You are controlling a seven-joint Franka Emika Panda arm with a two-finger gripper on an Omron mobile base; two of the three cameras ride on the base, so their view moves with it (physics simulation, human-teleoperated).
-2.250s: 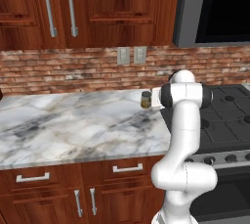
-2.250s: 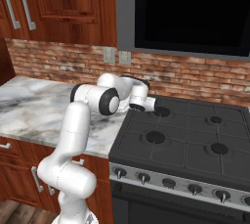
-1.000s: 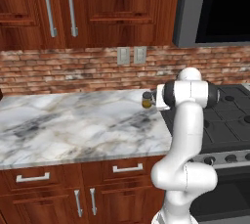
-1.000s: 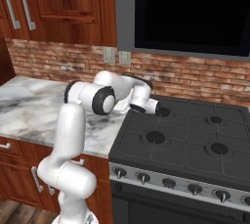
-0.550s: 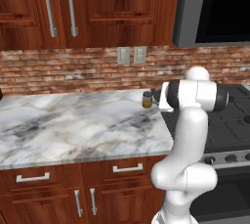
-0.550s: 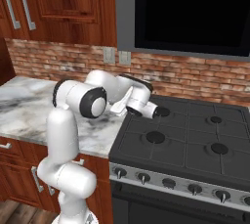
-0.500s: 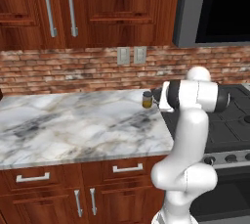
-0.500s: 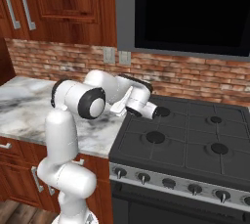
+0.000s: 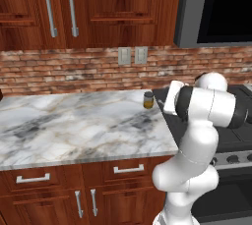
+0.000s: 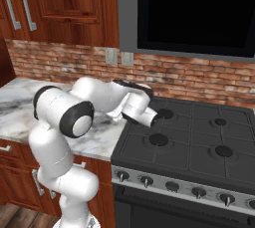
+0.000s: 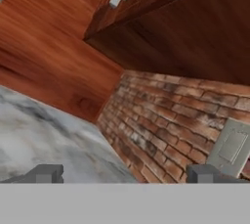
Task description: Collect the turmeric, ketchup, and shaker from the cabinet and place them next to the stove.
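Now our gripper (image 11: 122, 173) hangs released, fingertips wide apart with nothing between them, and we see the turmeric (image 9: 148, 99) just beside it on the counter (image 9: 74, 126), touching nothing, near the stove (image 10: 199, 132)

The counter (image 9: 74, 126) is glossy veined marble, the wall (image 9: 74, 69) behind it rough red brick, the cupboards (image 9: 98, 8) polished reddish wood with brushed metal handles (image 9: 47, 5), the stove (image 10: 199, 132) matt black, and the turmeric (image 9: 148, 99) jar seemingly glass.
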